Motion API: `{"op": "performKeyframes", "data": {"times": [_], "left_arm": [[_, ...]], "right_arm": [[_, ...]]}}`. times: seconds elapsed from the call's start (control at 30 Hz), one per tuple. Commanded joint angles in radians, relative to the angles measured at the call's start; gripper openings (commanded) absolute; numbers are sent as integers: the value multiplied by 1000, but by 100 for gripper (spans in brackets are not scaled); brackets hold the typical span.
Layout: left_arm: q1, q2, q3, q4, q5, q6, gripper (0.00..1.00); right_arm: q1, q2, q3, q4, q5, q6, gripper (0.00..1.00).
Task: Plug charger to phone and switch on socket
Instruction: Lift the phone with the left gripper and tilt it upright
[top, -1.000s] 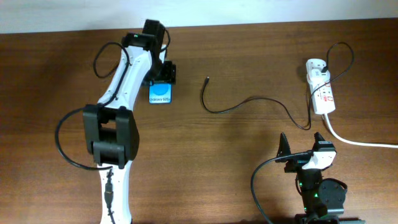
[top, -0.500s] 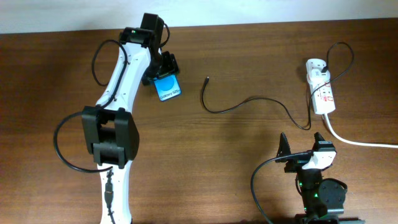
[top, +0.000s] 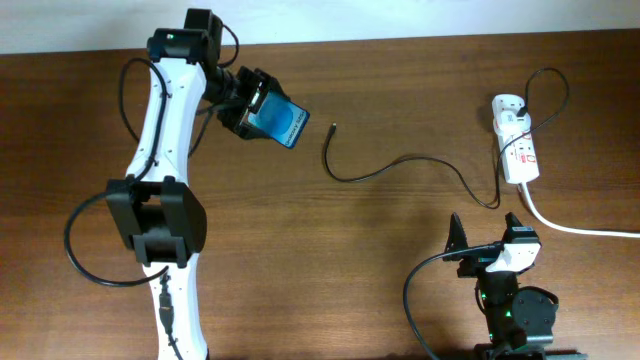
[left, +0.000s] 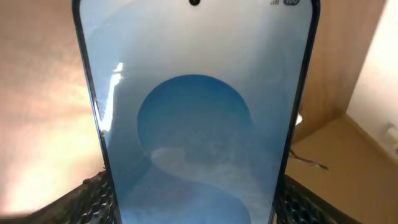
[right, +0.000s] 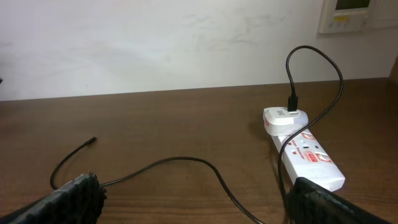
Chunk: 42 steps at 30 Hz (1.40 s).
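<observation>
The phone (left: 196, 124) is cropped at both ends in the left wrist view. On the socket (top: 518, 150), switch positions are too small to tell.

Phone swung toward the cable end

Within one second the left claw (top: 252, 103) has carried the phone (top: 278, 119) to the right and turned it. Its blue screen now lies slanted, with the outer end near the plug tip of the charger (top: 332, 127) (near, not touching). The left arm (top: 155, 215) has leaned further to the left.
</observation>
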Motion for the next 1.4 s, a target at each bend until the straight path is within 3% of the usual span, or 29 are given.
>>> {"op": "performKeyframes", "data": {"times": [0.0, 0.1, 0.4, 0.73, 1.37], "left_arm": [[6, -1, 26, -40, 55, -151, 0], [8, -1, 26, -40, 64, -153, 0], [11, -1, 26, -70, 272, -153, 0], [12, -1, 26, -100, 328, -153, 0], [12, -1, 26, -99, 240, -161, 0]], "right_arm": [[5, -6, -7, -3, 4, 3, 98], [5, -6, -7, -3, 4, 3, 98], [5, -6, -7, -3, 4, 3, 98], [5, -6, -7, -3, 4, 3, 98], [5, -6, -7, -3, 8, 3, 98]]}}
